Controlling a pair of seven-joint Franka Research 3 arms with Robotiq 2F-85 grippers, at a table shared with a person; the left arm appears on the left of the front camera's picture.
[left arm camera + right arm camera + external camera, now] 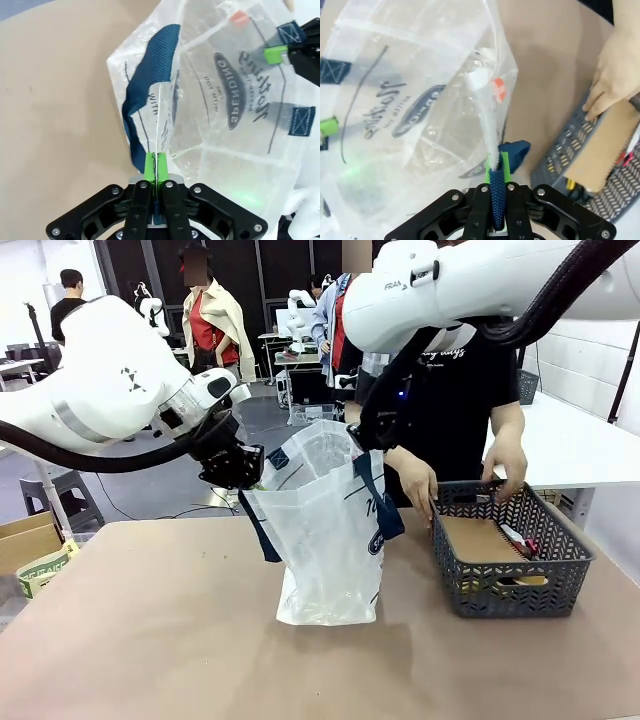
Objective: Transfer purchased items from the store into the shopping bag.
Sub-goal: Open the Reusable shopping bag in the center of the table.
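The shopping bag (pixel 325 530) stands upright in the middle of the table, translucent white with navy handles. My left gripper (pixel 245 475) is shut on the bag's left rim; in the left wrist view the green pads (pixel 157 167) pinch the plastic edge beside a navy strap (pixel 150 85). My right gripper (pixel 368 440) is shut on the right rim and strap (pixel 497 172), holding the mouth open. The store (pixel 510 550), a dark grey mesh basket, sits to the right with a flat brown notebook (pixel 485 540) and small packets inside. The person's hands (pixel 415 480) rest on the basket's far rim.
The person stands behind the basket at the far side. A cardboard box (pixel 35 550) sits off the table's left edge. Bare brown tabletop (pixel 150 640) lies in front of and to the left of the bag.
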